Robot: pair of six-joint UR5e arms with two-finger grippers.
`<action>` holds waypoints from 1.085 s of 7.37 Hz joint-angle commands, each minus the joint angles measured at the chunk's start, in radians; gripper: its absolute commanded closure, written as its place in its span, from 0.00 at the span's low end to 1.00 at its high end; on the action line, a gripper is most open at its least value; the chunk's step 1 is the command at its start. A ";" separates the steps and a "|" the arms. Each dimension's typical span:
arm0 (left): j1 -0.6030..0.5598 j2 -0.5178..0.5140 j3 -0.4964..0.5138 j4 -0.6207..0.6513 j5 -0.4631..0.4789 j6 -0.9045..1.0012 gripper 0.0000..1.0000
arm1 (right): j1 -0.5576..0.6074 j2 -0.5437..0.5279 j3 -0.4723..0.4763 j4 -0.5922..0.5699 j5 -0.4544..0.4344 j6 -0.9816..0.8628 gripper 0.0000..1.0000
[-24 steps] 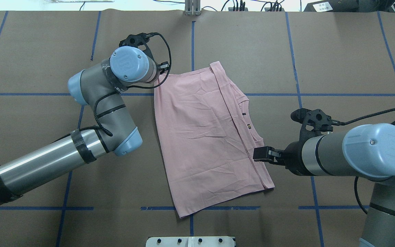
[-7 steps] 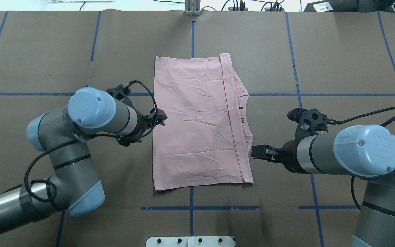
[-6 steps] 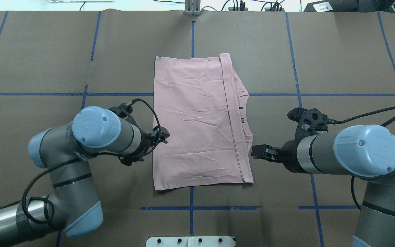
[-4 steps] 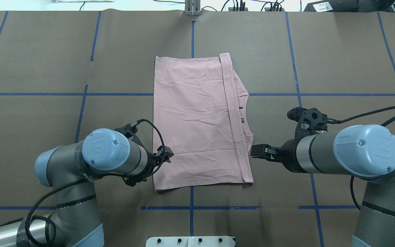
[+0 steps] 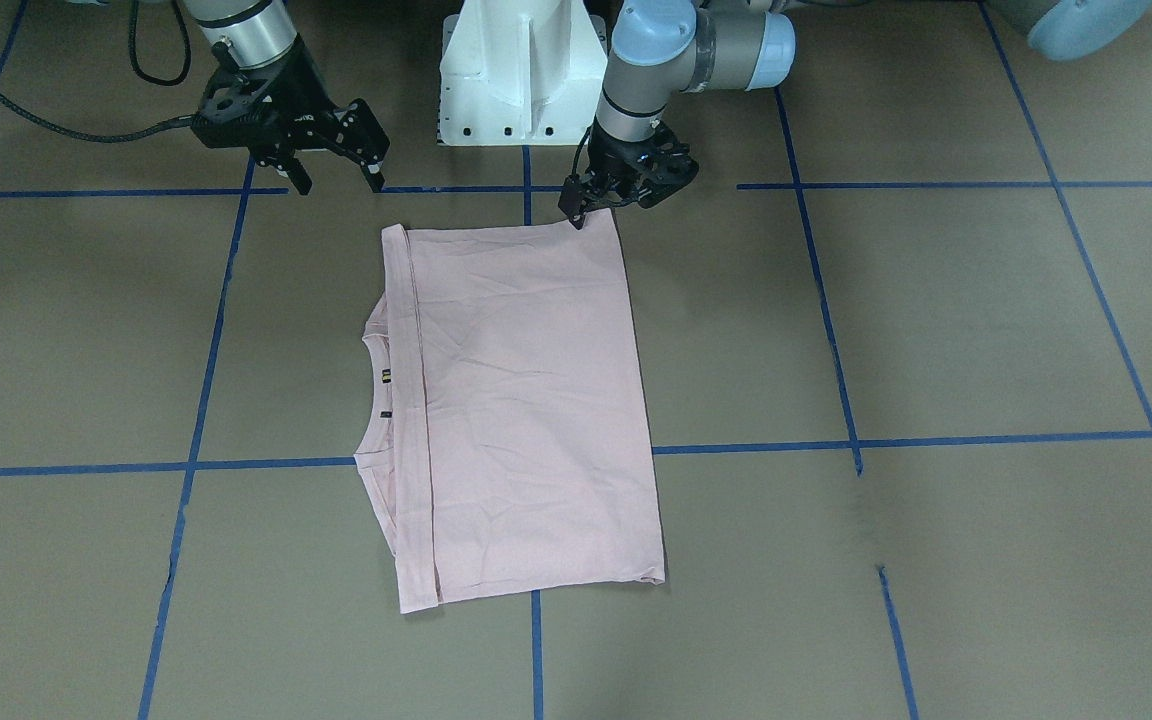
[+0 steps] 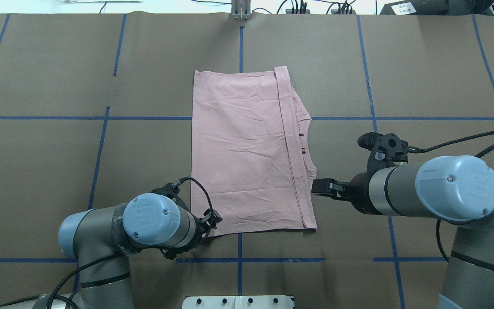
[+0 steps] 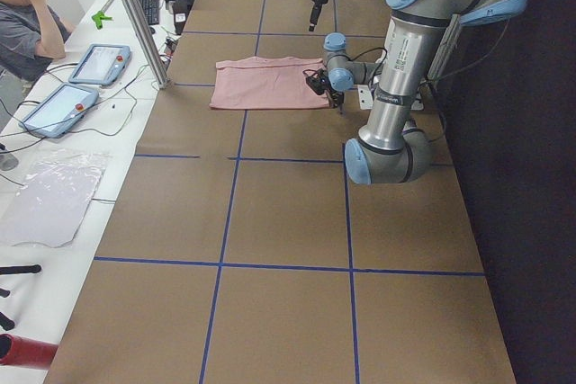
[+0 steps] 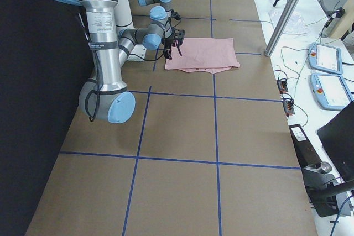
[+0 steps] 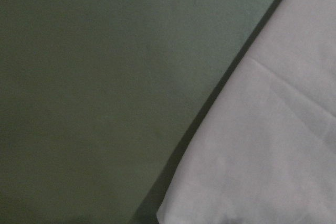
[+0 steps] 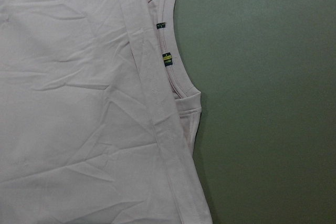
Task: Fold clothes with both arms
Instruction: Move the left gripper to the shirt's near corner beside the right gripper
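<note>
My left gripper [image 6: 212, 218] had moved from the far corner to the near left corner of the pink shirt [image 6: 242, 150], lying flat mid-table, ready for the next fold; it was open, while my right gripper [image 5: 340, 186] waited wide open.

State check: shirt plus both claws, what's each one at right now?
T-shirt: folded into a flat rectangle, plain side up, collar and tags showing along its edge on the robot's right.
left claw: low at the shirt's near left corner; it is open.
right claw: open, empty, near the shirt's right edge, clear of the cloth.
</note>
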 commanded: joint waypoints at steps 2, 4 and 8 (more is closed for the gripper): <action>-0.001 -0.002 0.007 0.002 0.019 0.000 0.19 | 0.001 0.000 -0.001 0.000 0.000 0.000 0.00; 0.001 -0.002 0.013 0.000 0.021 0.001 0.50 | 0.001 0.000 -0.001 0.000 0.000 0.000 0.00; -0.005 0.001 0.001 0.002 0.024 0.018 1.00 | 0.004 0.000 -0.001 0.000 0.001 0.000 0.00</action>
